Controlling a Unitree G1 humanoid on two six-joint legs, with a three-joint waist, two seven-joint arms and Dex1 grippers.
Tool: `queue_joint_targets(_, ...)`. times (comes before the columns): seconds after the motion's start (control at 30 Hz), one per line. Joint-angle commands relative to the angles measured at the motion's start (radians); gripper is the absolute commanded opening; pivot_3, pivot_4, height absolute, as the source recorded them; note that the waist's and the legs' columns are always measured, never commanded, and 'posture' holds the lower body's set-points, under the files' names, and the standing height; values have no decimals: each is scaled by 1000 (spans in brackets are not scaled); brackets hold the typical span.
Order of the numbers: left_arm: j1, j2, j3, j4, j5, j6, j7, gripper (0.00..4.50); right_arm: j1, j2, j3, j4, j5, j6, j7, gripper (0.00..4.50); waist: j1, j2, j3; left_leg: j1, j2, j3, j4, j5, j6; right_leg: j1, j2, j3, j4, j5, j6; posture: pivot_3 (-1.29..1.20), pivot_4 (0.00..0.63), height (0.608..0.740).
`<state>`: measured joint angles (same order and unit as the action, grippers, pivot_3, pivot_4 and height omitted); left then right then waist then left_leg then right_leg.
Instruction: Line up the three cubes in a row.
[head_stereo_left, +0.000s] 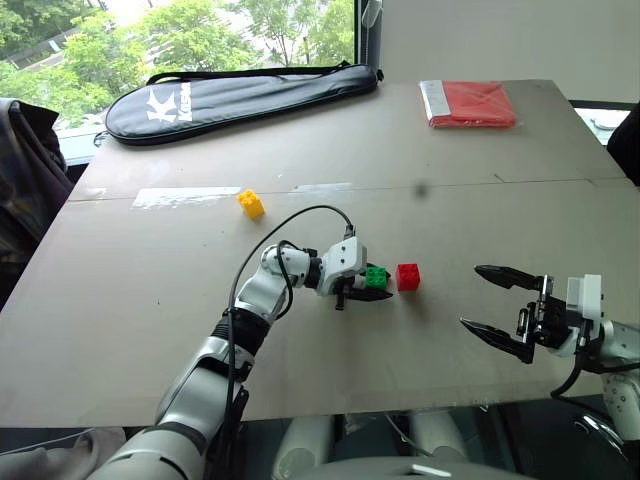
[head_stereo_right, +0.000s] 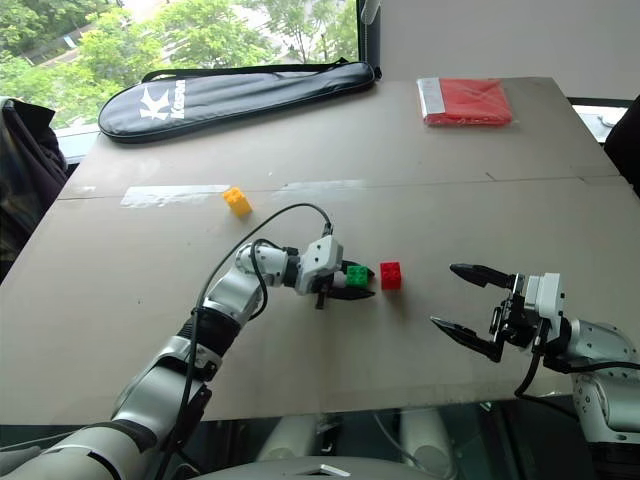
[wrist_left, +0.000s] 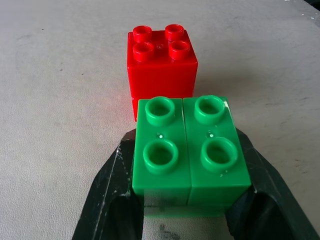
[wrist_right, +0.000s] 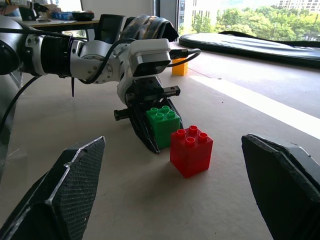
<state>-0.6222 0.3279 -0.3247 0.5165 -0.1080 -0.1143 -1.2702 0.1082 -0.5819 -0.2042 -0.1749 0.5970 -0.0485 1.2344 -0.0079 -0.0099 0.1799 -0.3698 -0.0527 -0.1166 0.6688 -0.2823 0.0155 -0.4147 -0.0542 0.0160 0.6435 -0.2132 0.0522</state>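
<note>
Head views: on the matte grey-brown table (head_stereo_left: 150, 300), the left gripper (head_stereo_left: 368, 287) pinches the glossy studded green cube (head_stereo_left: 376, 277), just left of the red cube (head_stereo_left: 408, 276). The yellow cube (head_stereo_left: 250, 203) lies farther back, left. The right gripper (head_stereo_left: 497, 309) hovers to the right, fingers spread and empty. A black racket bag (head_stereo_left: 240, 95) and a red cloth packet (head_stereo_left: 470, 103) lie at the far edge.

Left wrist view: black fingers (wrist_left: 112, 190) press the green cube's sides; it hides the red cube's lower face.

Right wrist view: two textured fingertips (wrist_right: 65, 190) frame both cubes.

Left gripper (head_stereo_left: 372, 288) reaches rightward, jaws clamped; right gripper (head_stereo_left: 497, 304) hangs with jaws spread.
</note>
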Motion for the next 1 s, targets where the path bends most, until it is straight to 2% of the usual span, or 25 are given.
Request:
queue_joint_targets(0.03, 12, 14, 9, -12, 8, 13, 4, 1348, -8, 1, -4, -21, 4, -16, -5, 4500, -1, 0, 0, 0, 0, 0, 0, 0, 0, 0, 0, 0, 0, 0, 0, 0, 150, 712)
queue_joint_targets(0.1, 16, 18, 14, -8, 6, 31, 11, 1348, -15, 1, 1, -17, 1, -17, -2, 4500, -2, 0, 0, 0, 0, 0, 0, 0, 0, 0, 0, 0, 0, 0, 0, 0, 150, 712)
queue_joint_targets(0.13, 18, 19, 17, -8, 6, 35, 16, 2386, -18, 0, 2, -16, 0, -16, -1, 4500, -2, 0, 0, 1, 0, 0, 0, 0, 0, 0, 0, 0, 0, 0, 0, 0, 150, 712)
queue_joint_targets(0.17, 20, 19, 18, -10, 6, 39, 21, 2671, -20, 0, 3, -15, -1, -16, 1, 4500, -2, 0, 0, 1, 0, 0, 0, 0, 0, 0, 0, 0, 0, 0, 0, 0, 150, 712)
queue_joint_targets(0.27, 24, 23, 14, -17, 11, 41, 24, 4108, -21, -1, 4, -14, -1, -16, 4, 4500, -2, 0, 0, 2, 0, 0, 0, 0, 0, 1, 0, 0, 0, 0, 1, 0, 150, 712)
queue_joint_targets(0.3, 25, 23, 14, -19, 15, 36, 31, 4441, -22, -2, 5, -13, 0, -15, 5, 4500, -2, 0, 0, 2, 0, 0, 0, 0, 0, 1, 0, 1, 0, 0, 1, 0, 150, 712)
queue_joint_targets(0.5, 44, 43, 41, -79, -26, 42, 22, 4441, -23, -2, 11, -13, -1, -13, 7, 4500, -6, 0, 0, 4, 1, 2, 1, 0, 0, 2, 0, 2, 2, 0, 3, 0, 150, 712)
queue_joint_targets(0.63, 57, 85, 114, -171, -118, 63, -17, 4441, -24, -3, 13, -16, 2, -10, 9, 4500, -6, 0, 0, 3, 1, 1, 0, 0, 0, 1, 1, 2, 2, 1, 1, 0, 150, 712)
queue_joint_targets(0.77, 98, 181, 211, -284, -228, 155, -67, 4441, -27, -10, 11, -22, 11, 1, 11, 4500, -4, 0, 0, 2, 1, 2, 0, 0, 0, 0, 0, 2, 2, 1, 1, 0, 150, 712)
queue_joint_targets(0.87, 207, 316, 310, -444, -357, 298, -124, 4441, -30, -11, 11, -30, 19, 6, 9, 4500, -12, 0, 0, 2, 1, 2, 0, 0, 0, 0, -1, 3, 1, 1, 1, 0, 150, 712)
queue_joint_targets(0.93, 282, 368, 379, -512, -390, 360, -71, 4441, -42, -3, 10, -35, 33, 16, -5, 4500, -14, 1, 0, 3, 3, 4, -1, 0, 0, 0, -1, 5, 1, 1, 1, 0, 150, 712)
queue_joint_targets(1.0, 310, 340, 437, -507, -346, 357, 98, 4441, -60, 13, 5, -43, 57, 36, -36, 4500, -4, 1, 1, 3, 3, 3, -1, 0, 0, -1, -2, 5, 1, 1, 0, 0, 150, 712)
